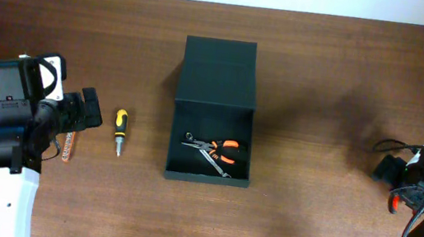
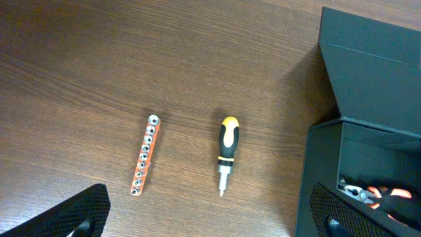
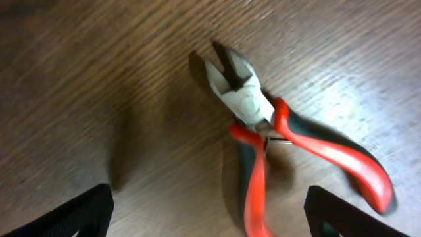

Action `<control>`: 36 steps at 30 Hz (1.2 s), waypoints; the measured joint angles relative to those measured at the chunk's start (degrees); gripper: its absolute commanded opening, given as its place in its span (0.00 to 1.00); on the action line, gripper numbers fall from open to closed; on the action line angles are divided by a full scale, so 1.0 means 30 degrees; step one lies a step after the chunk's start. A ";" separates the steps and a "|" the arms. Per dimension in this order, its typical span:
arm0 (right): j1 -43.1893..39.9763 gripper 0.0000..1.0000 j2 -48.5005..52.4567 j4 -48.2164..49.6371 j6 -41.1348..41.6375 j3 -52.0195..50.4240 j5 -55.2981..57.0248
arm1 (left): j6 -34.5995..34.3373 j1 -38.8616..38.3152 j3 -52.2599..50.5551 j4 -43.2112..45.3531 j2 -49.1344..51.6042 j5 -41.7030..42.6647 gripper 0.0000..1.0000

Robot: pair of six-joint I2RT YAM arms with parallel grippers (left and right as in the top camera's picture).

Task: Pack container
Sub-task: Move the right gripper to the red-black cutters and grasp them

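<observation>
The dark container (image 1: 219, 70) stands open at the table's middle, its flap lid laid back. Orange-handled pliers (image 1: 220, 149) lie inside; they also show in the left wrist view (image 2: 381, 195). A yellow-black screwdriver (image 1: 120, 130) and an orange bit holder (image 1: 67, 148) lie on the table left of the box. My left gripper (image 1: 90, 110) is open and empty, just left of the screwdriver (image 2: 227, 153) and above the bit holder (image 2: 145, 155). My right gripper (image 1: 388, 170) is open at the far right, over red-black cutters (image 3: 240, 92); one handle lies between its fingers (image 3: 210, 217).
The brown wooden table (image 1: 325, 84) ends at a pale wall along the back. The container's left wall (image 2: 322, 178) is well to the right of my left gripper. Cables trail from the right arm near the table's right edge.
</observation>
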 measured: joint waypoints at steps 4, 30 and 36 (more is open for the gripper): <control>0.0000 0.82 0.0335 0.0277 -0.0015 0.0022 -0.0357 | 0.0000 0.0000 0.0000 -0.0022 0.0000 0.0007 0.99; -0.0044 0.04 0.0554 0.0692 0.0000 0.0175 -0.1610 | 0.0000 0.0000 0.0000 -0.0393 0.0000 0.0000 0.99; 0.0437 0.04 0.1100 -0.1945 -0.0146 0.1399 -0.4342 | 0.0073 0.0000 0.0000 -0.0393 0.0000 0.0000 0.99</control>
